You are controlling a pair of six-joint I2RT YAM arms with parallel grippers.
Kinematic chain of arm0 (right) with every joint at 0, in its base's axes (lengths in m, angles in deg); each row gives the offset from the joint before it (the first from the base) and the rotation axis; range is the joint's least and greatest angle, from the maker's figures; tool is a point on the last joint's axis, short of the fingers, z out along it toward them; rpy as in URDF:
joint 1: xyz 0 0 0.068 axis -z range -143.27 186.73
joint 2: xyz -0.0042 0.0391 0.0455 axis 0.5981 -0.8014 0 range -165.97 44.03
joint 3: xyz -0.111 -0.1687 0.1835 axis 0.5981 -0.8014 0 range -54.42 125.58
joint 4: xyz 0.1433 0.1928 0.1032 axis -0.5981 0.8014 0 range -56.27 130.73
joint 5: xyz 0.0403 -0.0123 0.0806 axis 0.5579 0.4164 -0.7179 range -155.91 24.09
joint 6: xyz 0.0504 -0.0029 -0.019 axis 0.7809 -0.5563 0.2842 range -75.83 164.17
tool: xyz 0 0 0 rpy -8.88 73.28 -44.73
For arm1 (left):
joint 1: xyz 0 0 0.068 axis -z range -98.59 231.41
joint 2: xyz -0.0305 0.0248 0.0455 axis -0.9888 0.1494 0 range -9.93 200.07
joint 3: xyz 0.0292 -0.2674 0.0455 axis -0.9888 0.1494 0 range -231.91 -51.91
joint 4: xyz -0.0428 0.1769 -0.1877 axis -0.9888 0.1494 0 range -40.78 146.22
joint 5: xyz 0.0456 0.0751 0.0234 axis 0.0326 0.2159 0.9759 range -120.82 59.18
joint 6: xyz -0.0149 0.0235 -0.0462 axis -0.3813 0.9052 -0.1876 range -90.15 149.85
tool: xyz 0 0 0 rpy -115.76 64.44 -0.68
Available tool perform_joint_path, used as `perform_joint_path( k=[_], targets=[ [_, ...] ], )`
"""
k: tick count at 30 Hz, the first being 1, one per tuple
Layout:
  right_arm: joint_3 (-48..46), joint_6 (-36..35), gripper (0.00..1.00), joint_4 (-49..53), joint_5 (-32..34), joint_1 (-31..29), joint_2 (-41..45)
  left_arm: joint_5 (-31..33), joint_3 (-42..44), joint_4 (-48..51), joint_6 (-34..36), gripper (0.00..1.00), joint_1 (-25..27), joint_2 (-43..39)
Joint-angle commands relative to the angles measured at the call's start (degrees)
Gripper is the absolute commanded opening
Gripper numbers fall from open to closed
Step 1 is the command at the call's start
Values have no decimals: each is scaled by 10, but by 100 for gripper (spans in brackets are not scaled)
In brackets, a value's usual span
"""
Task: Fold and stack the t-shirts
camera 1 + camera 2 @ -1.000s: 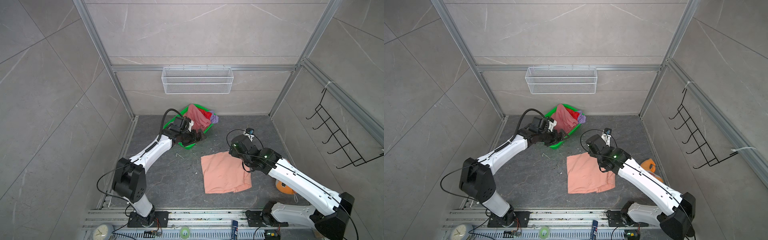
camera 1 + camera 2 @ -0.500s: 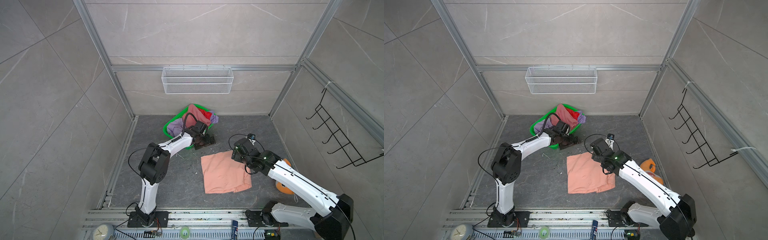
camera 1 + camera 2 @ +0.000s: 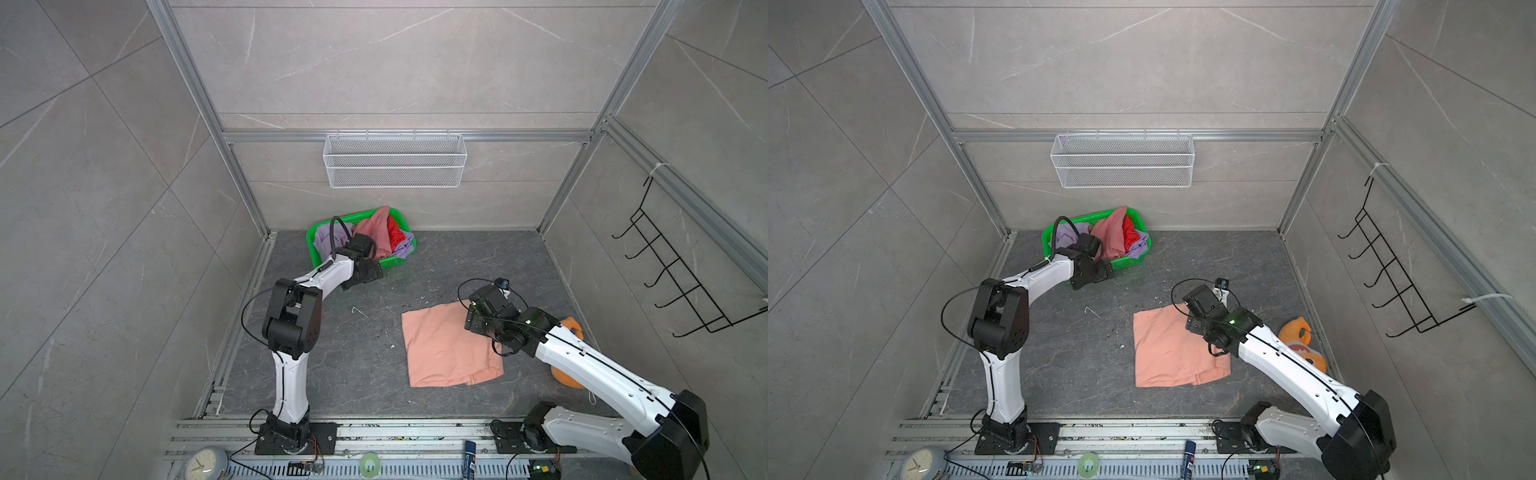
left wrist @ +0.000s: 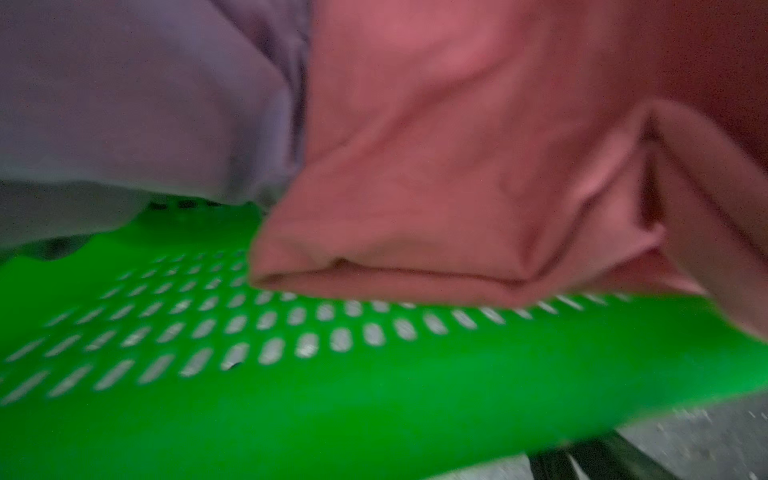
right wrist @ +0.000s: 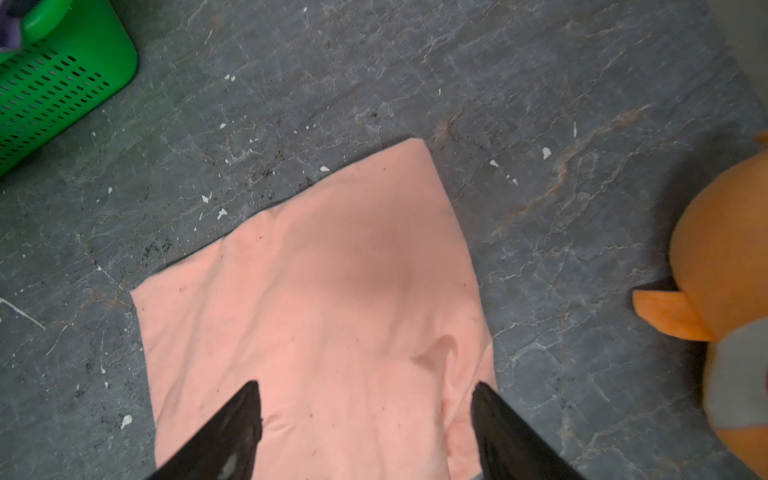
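Note:
A folded peach t-shirt point(image 3: 449, 349) point(image 3: 1175, 349) lies flat on the grey floor. My right gripper point(image 5: 365, 386) hovers open over its far right part, with cloth showing between the fingers and nothing gripped; in a top view the right gripper point(image 3: 473, 322) sits above that corner. At the back, the green basket point(image 3: 392, 262) point(image 4: 374, 395) holds a dusty pink shirt point(image 3: 376, 235) point(image 4: 457, 166), a red shirt point(image 3: 395, 235) and a lavender shirt point(image 3: 326, 245) point(image 4: 124, 104). My left gripper point(image 3: 372, 272) is pressed close to the basket's front wall, open and holding nothing.
An orange plush toy point(image 3: 567, 328) point(image 5: 727, 270) lies right of the peach shirt, beside my right arm. A white wire shelf point(image 3: 395, 160) hangs on the back wall and a black hook rack point(image 3: 681, 282) on the right wall.
My left arm has swung its gripper left along the basket's front wall. My right gripper has drawn back a little over the peach shirt and opened slightly wider.

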Motion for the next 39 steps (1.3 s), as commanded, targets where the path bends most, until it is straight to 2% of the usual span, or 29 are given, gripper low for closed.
perform_joint_path(
  k=[1, 5, 7, 10, 14, 18, 24, 33, 35, 38, 39],
  targets=[
    [-11, -24, 80, -30, -30, 3, -17, -5, 13, -54, 52, 100, 1, -37],
    [-14, -59, 80, -77, -91, 2, -45, -78, 94, -138, 65, 100, 9, -98],
    [-15, -83, 79, -105, -130, 2, -62, -89, 134, -148, 62, 100, 21, -138],
    [-10, -103, 78, -143, -186, -4, -97, -79, 196, -140, 29, 100, 39, -211],
    [9, -121, 78, -170, -213, -37, -156, -63, 269, -115, -34, 100, 52, -317],
    [29, -122, 76, -201, -239, -70, -225, -28, 303, -25, -86, 100, 55, -404],
    [66, -114, 76, -213, -224, -122, -310, 8, 339, 83, -150, 100, 56, -514],
    [89, -108, 75, -176, -192, -157, -393, -41, 388, 96, -209, 100, 57, -638],
    [88, -101, 66, -181, -197, -160, -407, -41, 395, 105, -209, 100, 57, -655],
    [103, -81, 25, -172, -194, -161, -412, -37, 389, 137, -196, 100, 57, -668],
    [113, -71, 17, -163, -187, -161, -411, -36, 381, 155, -193, 100, 57, -671]
  ],
)
